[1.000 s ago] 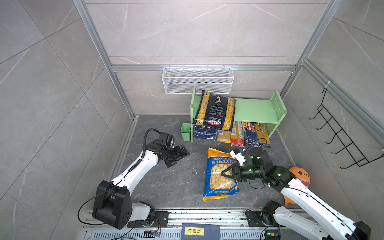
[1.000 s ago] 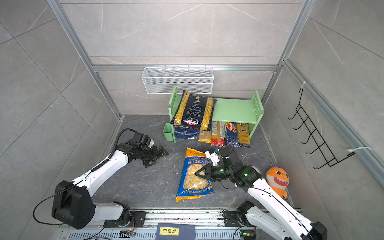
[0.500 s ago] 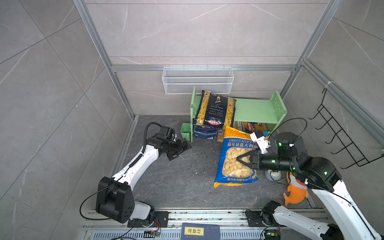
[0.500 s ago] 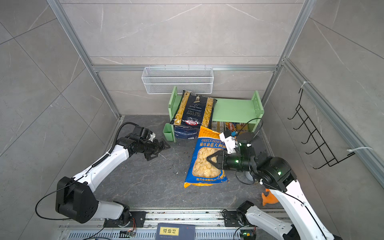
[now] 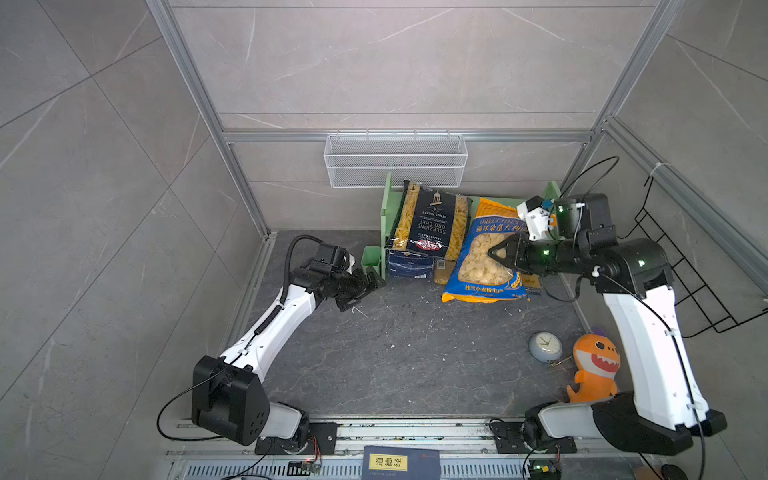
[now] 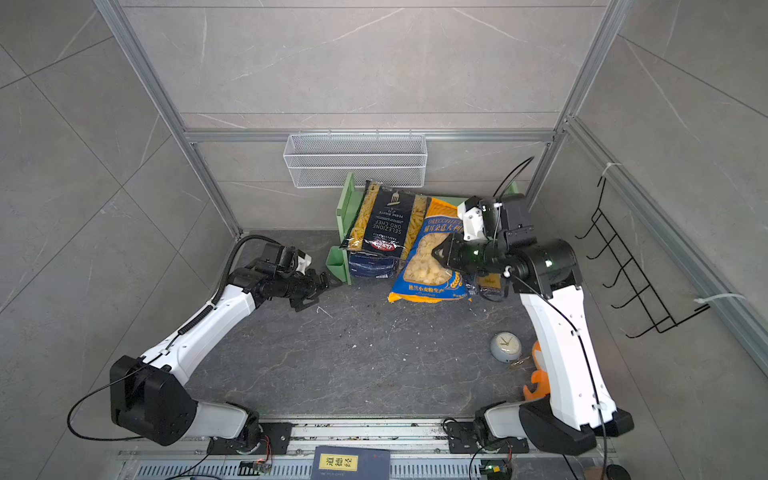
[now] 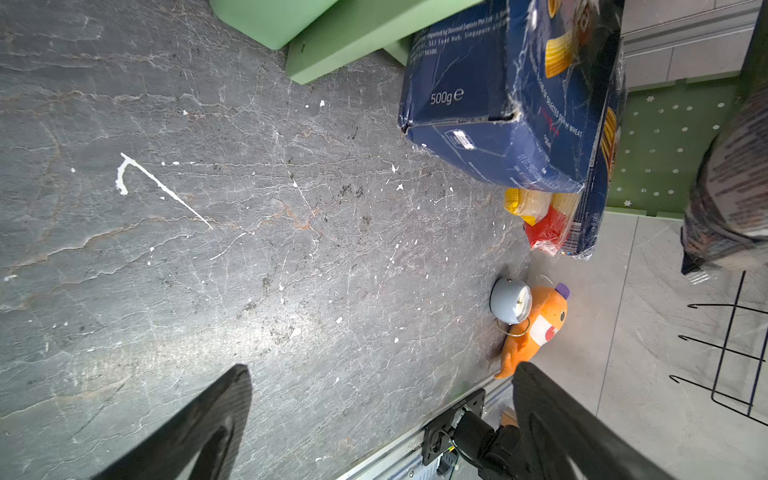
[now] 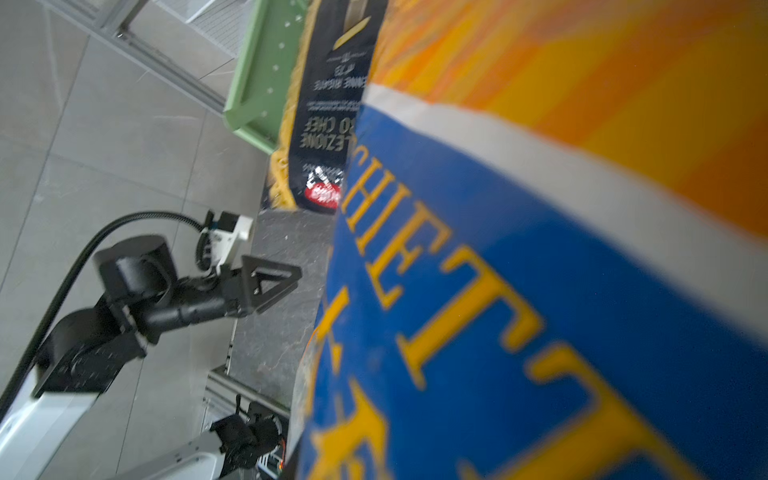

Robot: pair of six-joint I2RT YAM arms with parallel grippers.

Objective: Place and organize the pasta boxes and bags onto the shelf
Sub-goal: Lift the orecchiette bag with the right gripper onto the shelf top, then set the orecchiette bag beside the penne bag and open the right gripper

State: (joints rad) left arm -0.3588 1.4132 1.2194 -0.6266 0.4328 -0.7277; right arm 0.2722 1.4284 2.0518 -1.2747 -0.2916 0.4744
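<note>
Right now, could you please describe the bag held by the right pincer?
Find the green shelf at the back wall. Before its right half, the right pincer holds the orecchiette bag. Unlike the black penne bag beside it, it is blue with an orange top.

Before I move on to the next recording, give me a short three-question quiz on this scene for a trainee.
1. True or false: the left hand is open and holds nothing.
2. What does the right hand grip? A the dark blue carton; B the blue and orange bag; C the clock.
3. Which bag lies at the left end of the top tier of the shelf?
Key: 1 true; 2 B; 3 the black bag.
</note>
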